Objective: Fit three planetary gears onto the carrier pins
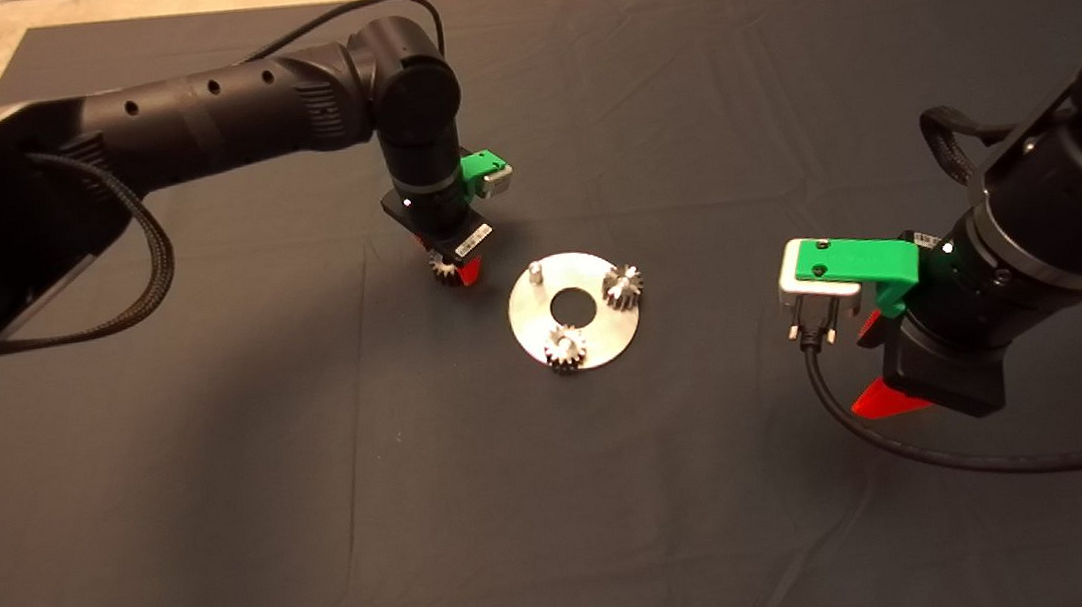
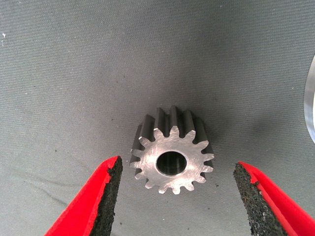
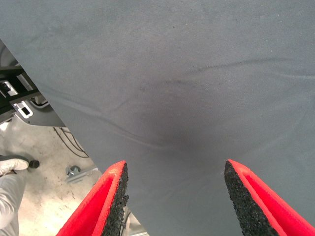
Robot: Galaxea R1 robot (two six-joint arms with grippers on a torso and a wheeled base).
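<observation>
Left end effector [image 1: 453,270] points straight down, fingers spread wide either side of a loose planetary gear [image 2: 171,151] on the bench [image 1: 220,498], beside the carrier disc [image 1: 574,311]. Right end effector [image 3: 172,201] hovers open, empty.

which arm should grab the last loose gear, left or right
Left. Its open end effector already straddles the loose gear on the mat, beside the disc with one bare pin. The right end effector waits farther off.
</observation>
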